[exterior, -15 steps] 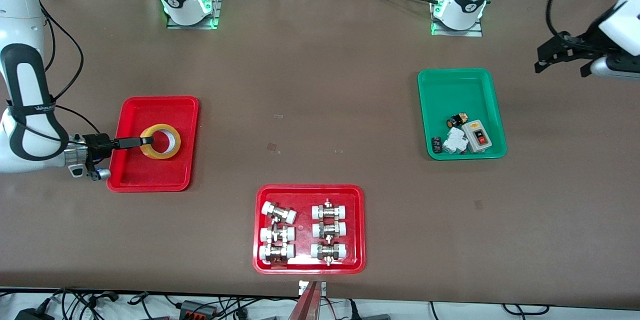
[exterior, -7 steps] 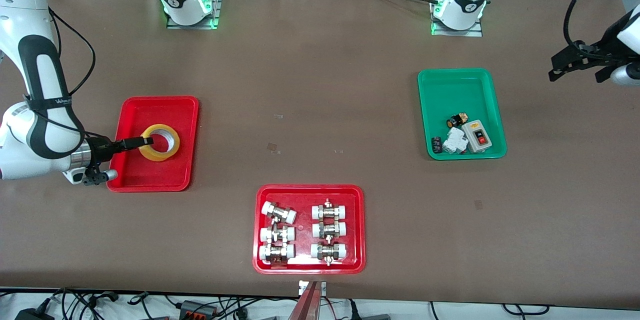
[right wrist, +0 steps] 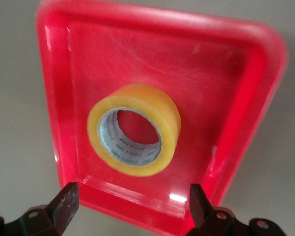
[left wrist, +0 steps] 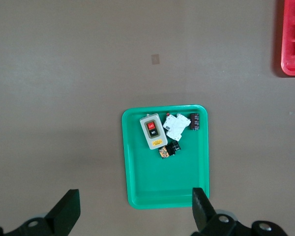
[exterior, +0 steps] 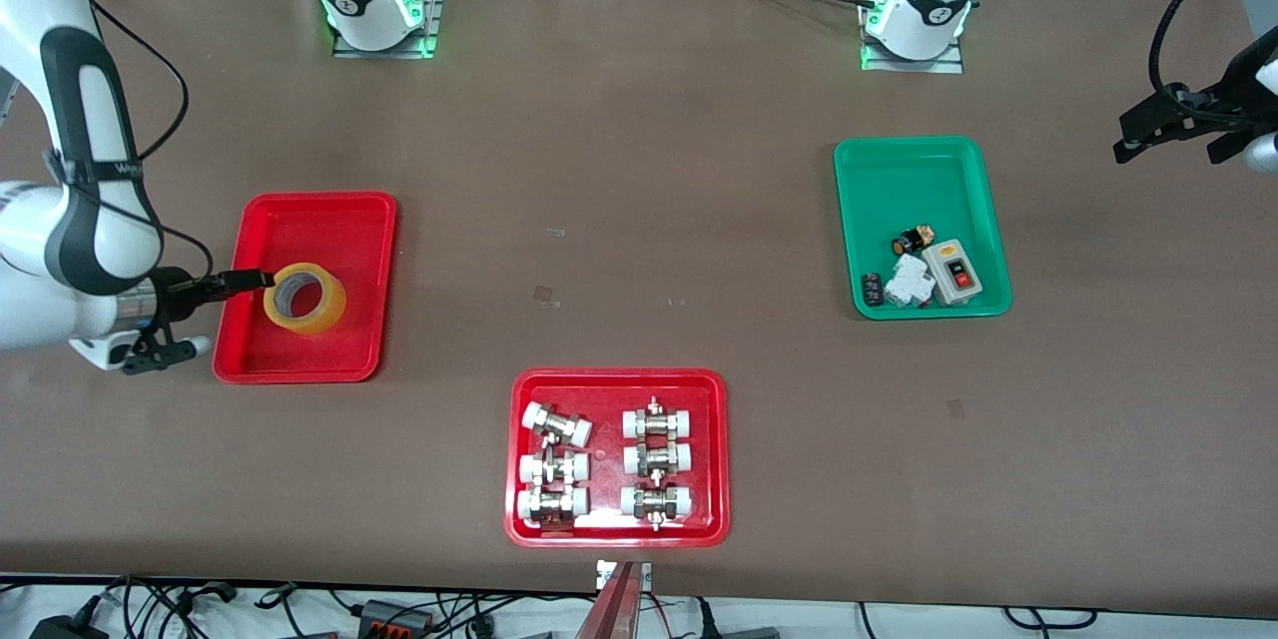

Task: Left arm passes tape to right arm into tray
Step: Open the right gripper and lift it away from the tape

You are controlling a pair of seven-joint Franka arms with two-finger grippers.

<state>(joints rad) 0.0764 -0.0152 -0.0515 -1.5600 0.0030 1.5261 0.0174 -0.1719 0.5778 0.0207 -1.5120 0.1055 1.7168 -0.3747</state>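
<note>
The tape [exterior: 305, 299] lies in the plain red tray [exterior: 369, 210] toward the right arm's end of the table, resting flat. The right gripper [right wrist: 132, 209] is at the tray's edge, fingers apart with nothing between them; the roll sits free just ahead of the tips. The left gripper [left wrist: 135, 211] waits high above the green tray [left wrist: 137, 196], fingers spread and empty.

Handling, as a judgement: the roll is light and rigid, with a smooth outer face likely to slip. Grip across the wall, one finger inside the white core, one outside.

The table [exterior: 639, 220] is a flat brown mat with ample free room. A second red tray [exterior: 519, 459] of metal fittings [exterior: 555, 464] lies nearer the front camera, well apart.
</note>
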